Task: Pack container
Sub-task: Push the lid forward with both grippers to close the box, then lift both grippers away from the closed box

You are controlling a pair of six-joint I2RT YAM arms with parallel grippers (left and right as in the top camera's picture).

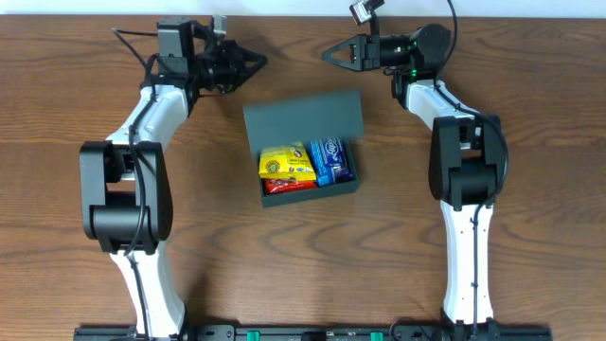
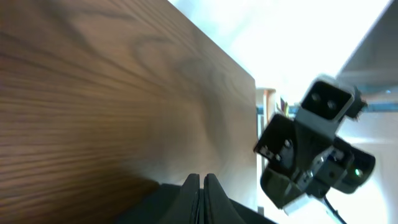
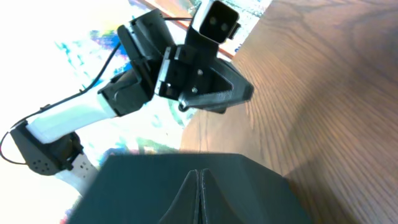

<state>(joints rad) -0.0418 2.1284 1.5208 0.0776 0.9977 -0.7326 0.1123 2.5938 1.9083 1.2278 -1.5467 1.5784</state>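
- container [image 1: 312, 196] at table [image 1: 284, 284] ctr, btwn arms; opening faces up, body's long axis L-R, slightly skewed; flap lid half open at far edge.
- yellow pkt [image 1: 286, 161], red pkt [image 1: 289, 184], blue pkt [image 1: 331, 159] inside.
- left gripper [image 1: 256, 62] & right gripper [image 1: 327, 53]: fingers together, both beyond the box.

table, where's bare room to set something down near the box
The table is bare in front of the box and in strips on either side of it. It is crowded behind the lid, where the left end effector and right end effector hover. Packets fill the box.
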